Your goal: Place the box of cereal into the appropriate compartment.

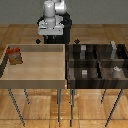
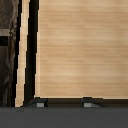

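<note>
claw (image 2: 63, 103) released (fingers apart) above light tray (image 1: 35, 70); box of cereal (image 1: 14, 55) at its corner.

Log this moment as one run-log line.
gripper: raised, behind light tray | box of cereal: upright in tray, ungrasped | divided dark bin: awaiting box

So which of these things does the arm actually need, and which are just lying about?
Needed:
- box of cereal
- dark compartment tray
- gripper, above the light tray

Lying about:
- grey-white blocks in the compartments
- light wooden tray, which only holds the box
</note>
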Motion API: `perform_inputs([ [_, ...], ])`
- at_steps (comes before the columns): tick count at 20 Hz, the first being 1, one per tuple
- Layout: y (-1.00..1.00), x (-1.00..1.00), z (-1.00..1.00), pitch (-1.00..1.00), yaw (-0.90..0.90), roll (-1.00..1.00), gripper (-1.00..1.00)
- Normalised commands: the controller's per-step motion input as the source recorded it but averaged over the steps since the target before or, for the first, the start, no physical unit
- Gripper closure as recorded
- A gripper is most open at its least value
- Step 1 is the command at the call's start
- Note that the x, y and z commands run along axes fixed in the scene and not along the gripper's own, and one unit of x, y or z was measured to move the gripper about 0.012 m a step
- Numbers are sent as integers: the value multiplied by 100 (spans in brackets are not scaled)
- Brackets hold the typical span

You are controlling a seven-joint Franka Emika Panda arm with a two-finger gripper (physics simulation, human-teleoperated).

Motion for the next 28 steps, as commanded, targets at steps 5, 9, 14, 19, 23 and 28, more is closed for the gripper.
perform_inputs([
  [5, -20, 0, 0, 0, 0, 0, -100],
  [9, -75, 0, 0, 0, 0, 0, -100],
  [14, -100, 0, 0, 0, 0, 0, -100],
  [19, -60, 0, 0, 0, -12, 0, -100],
  [23, 0, 0, 0, 0, -90, 0, -100],
  [28, 0, 0, 0, 0, -94, 0, -100],
])
